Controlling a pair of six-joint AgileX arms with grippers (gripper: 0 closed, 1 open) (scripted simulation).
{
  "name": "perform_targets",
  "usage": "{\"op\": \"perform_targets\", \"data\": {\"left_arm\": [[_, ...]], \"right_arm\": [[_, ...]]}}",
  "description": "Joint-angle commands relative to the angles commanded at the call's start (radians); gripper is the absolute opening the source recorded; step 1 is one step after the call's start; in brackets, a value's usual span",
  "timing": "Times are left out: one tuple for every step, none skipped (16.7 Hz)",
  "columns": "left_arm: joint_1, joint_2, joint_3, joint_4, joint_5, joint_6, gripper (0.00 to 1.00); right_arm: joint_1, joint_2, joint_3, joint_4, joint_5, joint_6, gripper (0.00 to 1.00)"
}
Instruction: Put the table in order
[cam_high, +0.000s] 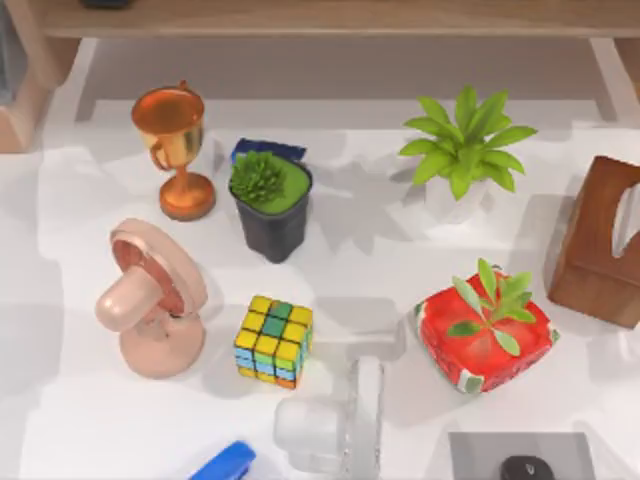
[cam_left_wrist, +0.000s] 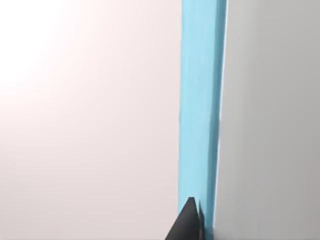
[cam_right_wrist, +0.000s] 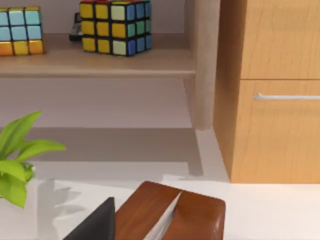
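The large flat white tabletop is spreading below the right gripper's dark fingertip, whose grip cannot be told

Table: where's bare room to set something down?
Free patches on the table: the left edge beside the pink fan, and between the black pot and the white-potted plant. Crowded at the front around the cube and white fan.
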Motion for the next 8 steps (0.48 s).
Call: {"op": "perform_targets", "data": {"left_arm": [[0.065, 0.002, -0.072, 0.021, 0.036, 0.069, 0.0], [0.127, 0.005, -0.143, 0.042, 0.074, 0.139, 0.0], [0.186, 0.008, -0.215, 0.063, 0.113, 0.21, 0.0], [0.239, 0.012, -0.283, 0.085, 0.154, 0.28, 0.0], [0.287, 0.016, -0.35, 0.107, 0.196, 0.35, 0.0], [0.331, 0.02, -0.413, 0.13, 0.238, 0.42, 0.0], [0.366, 0.023, -0.472, 0.154, 0.283, 0.488, 0.0], [0.393, 0.026, -0.527, 0.178, 0.328, 0.554, 0.0]], "right_arm": [[0.0, 0.0, 0.0, 0.0, 0.0, 0.0, 1.0], [0.0, 0.0, 0.0, 0.0, 0.0, 0.0, 1.0], [0.0, 0.0, 0.0, 0.0, 0.0, 0.0, 1.0], [0.0, 0.0, 0.0, 0.0, 0.0, 0.0, 1.0], [0.0, 0.0, 0.0, 0.0, 0.0, 0.0, 1.0], [0.0, 0.0, 0.0, 0.0, 0.0, 0.0, 1.0], [0.0, 0.0, 0.0, 0.0, 0.0, 0.0, 1.0], [0.0, 0.0, 0.0, 0.0, 0.0, 0.0, 1.0]]}}
